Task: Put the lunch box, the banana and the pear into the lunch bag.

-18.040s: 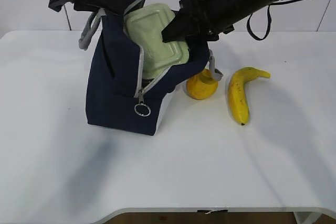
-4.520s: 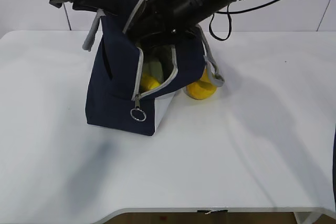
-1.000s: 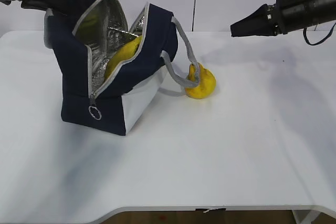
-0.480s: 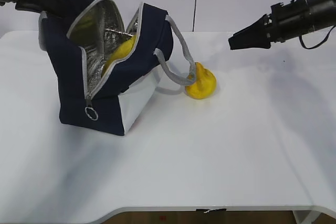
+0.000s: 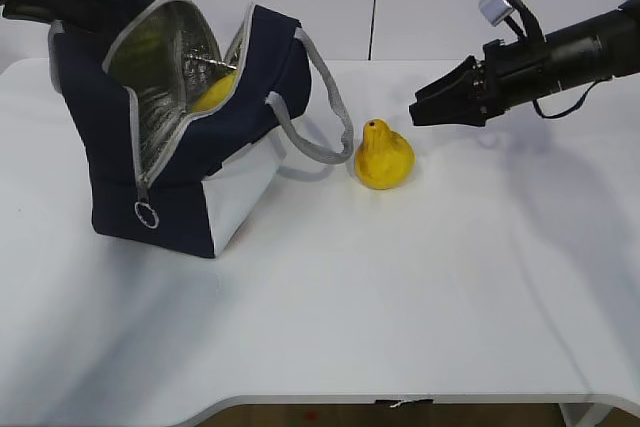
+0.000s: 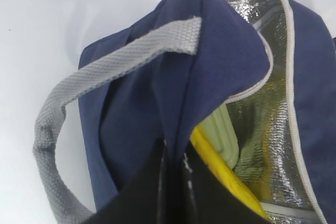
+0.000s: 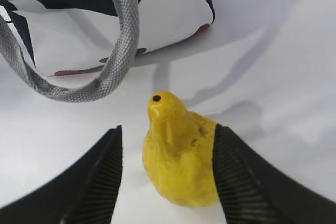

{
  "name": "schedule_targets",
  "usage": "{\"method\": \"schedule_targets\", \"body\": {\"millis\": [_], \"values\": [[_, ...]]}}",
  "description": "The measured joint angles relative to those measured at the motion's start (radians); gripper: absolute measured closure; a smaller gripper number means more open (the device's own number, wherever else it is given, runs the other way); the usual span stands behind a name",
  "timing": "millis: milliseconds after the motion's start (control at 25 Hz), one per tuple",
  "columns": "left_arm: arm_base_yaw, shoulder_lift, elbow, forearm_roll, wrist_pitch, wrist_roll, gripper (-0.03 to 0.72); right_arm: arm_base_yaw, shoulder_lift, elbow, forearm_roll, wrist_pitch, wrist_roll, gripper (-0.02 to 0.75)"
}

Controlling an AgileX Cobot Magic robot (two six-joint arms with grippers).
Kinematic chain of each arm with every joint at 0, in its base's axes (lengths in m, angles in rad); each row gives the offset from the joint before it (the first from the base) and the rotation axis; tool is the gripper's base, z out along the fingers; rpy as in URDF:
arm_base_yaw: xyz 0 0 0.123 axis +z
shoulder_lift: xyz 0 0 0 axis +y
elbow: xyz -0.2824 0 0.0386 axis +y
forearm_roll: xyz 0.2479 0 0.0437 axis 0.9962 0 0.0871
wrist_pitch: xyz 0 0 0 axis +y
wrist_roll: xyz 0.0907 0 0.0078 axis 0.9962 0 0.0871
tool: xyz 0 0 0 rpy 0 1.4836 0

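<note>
The navy lunch bag (image 5: 200, 137) stands open at the left, tilted, its foil lining showing. Inside it lie the banana (image 5: 212, 93) and the sage-green lunch box, with the banana (image 6: 223, 174) beside it. My left gripper (image 6: 176, 153) is shut on the bag's top edge next to a grey handle (image 6: 79, 82). The golden pear (image 5: 383, 155) stands on the table to the right of the bag. My right gripper (image 5: 418, 113) is open just right of the pear and above it. In the right wrist view the pear (image 7: 178, 153) sits between the open fingers (image 7: 100, 177).
The bag's second grey handle (image 5: 315, 117) hangs down toward the pear and loops above and left of it in the right wrist view (image 7: 105, 72). The white table (image 5: 420, 287) stretches to the front and right. A white wall stands behind.
The bag has been pulled further left and its mouth stands wider. My right gripper has moved left and down toward the pear. The handle has slid off the pear.
</note>
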Motion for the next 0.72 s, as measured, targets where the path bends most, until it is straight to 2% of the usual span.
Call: {"method": "schedule_targets", "body": {"millis": [520, 720], "values": [[0.0, 0.0, 0.0, 0.002, 0.005, 0.005, 0.69, 0.006, 0.086, 0.0, 0.133, -0.011, -0.072, 0.274], [0.0, 0.0, 0.0, 0.002, 0.005, 0.005, 0.69, 0.038, 0.086, 0.0, 0.157, -0.013, -0.072, 0.271]]}}
